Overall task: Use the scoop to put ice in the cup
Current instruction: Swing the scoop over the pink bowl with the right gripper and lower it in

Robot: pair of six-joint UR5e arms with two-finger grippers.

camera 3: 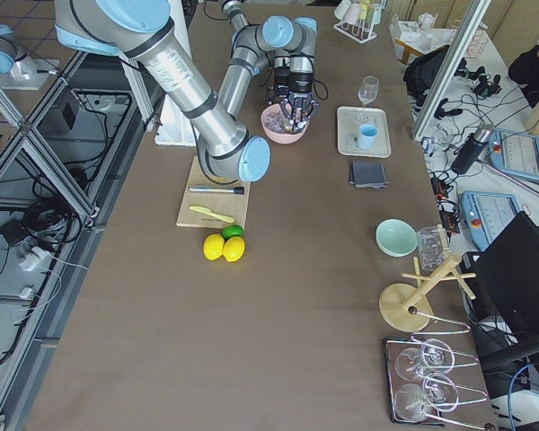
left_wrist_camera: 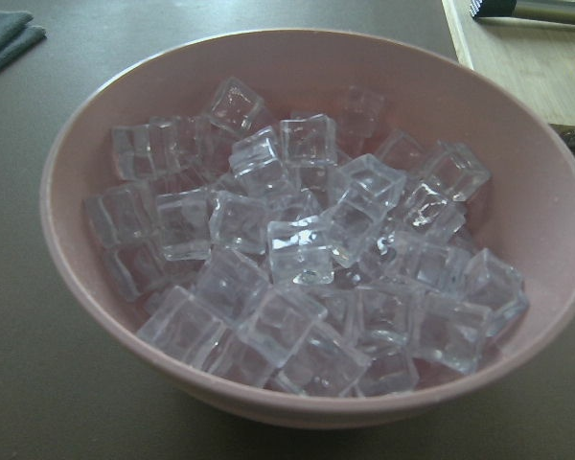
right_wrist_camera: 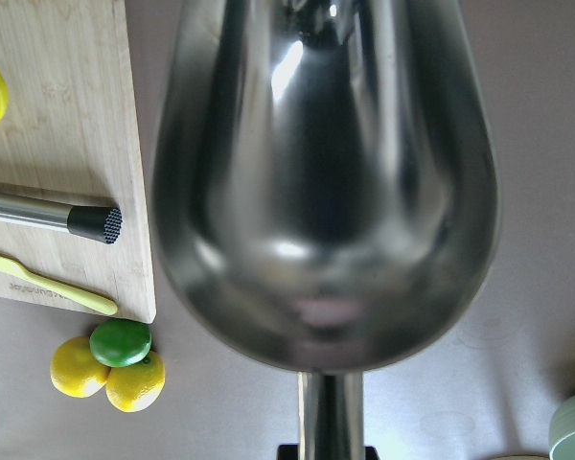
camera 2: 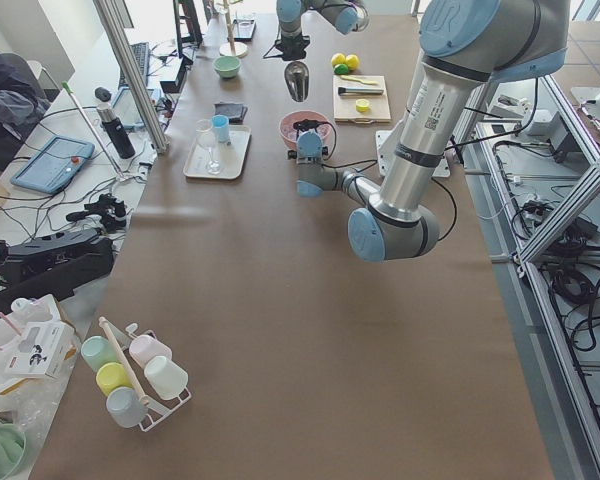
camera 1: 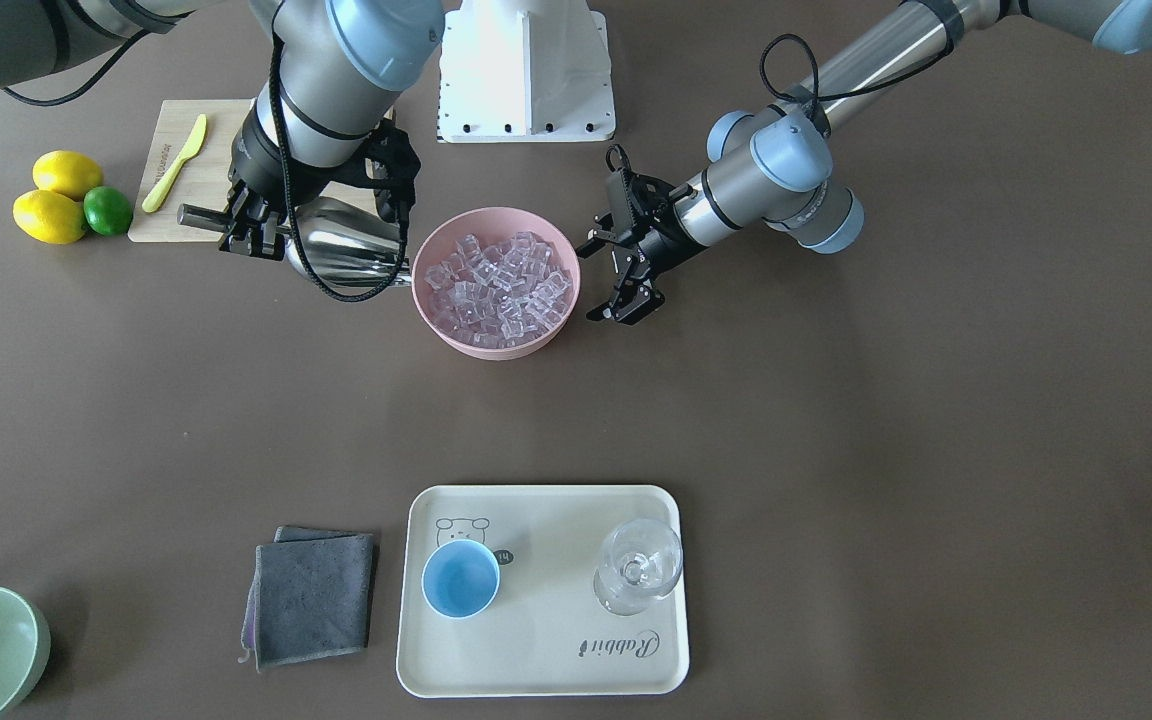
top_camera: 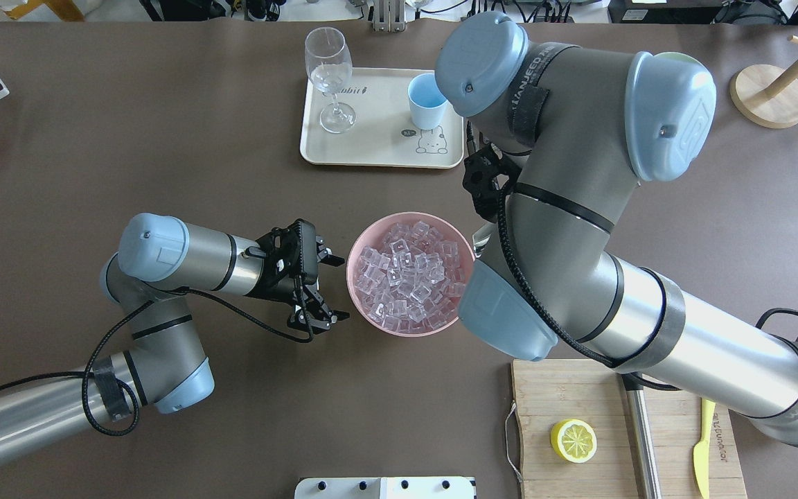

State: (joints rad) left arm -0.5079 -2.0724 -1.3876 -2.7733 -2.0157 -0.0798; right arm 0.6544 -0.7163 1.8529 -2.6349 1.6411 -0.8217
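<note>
Surface: brown surface [camera 1: 836, 420]; clock directions follow the front-facing view.
Ice: ice [camera 1: 501, 285] heaped in pink bowl [camera 1: 428, 290].
Scoop: scoop [camera 1: 341, 245] empty, raised, at bowl's 9 o'clock.
Right gripper: right gripper [camera 1: 254, 238] clamped on scoop's handle.
Left gripper: left gripper [top_camera: 333, 289] spread, empty, at bowl's 3 o'clock.
Cup: cup [camera 1: 460, 578] empty, on tray [camera 1: 556, 640], at bowl's 6 o'clock.

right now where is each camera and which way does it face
Front: across the table, facing the robot; both arms flank the pink bowl.
Overhead: behind the robot, looking forward; both arms.
Exterior left: table's left end, looking along it; left arm near.
Exterior right: table's right end; right arm near.
Left wrist: looks into the ice; no body shows.
Right wrist: looks along the scoop; almost no body.
Shared: front and overhead both show the cup on the tray.
</note>
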